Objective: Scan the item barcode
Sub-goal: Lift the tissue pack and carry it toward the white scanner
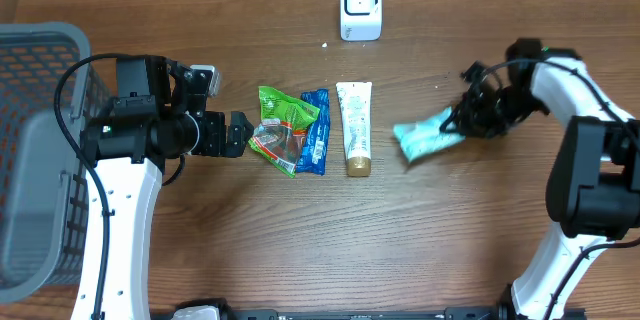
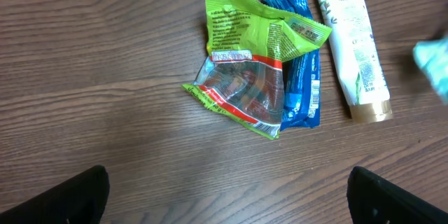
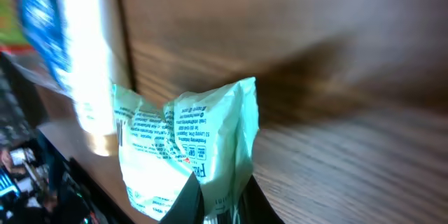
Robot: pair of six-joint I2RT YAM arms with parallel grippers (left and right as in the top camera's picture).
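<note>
Two arms at a wooden table [image 1: 300,250], one to each side. On the right, the right gripper [image 1: 468,118] closed tight on one end of a pale green packet [image 1: 428,138], the crimped edge pinched between dark fingers [image 3: 183,199]. Packet crumpled, small print on the face turned to the wrist camera, free end pointing toward the middle of the table. Unclear whether resting on the wood or just clear of it. Placed right of a white tube [image 1: 353,125] and apart from it, well away from the white scanner [image 1: 360,5] standing at the far edge. On the left, the left gripper [image 1: 238,132] spread as wide as it goes, holding nothing, just left of a green snack bag [image 1: 283,120]. Bag lying partly over a blue packet [image 1: 316,132]. Tube close beside the blue packet, gold cap toward the near edge. Grey mesh basket [image 1: 40,110] at the far left.
</note>
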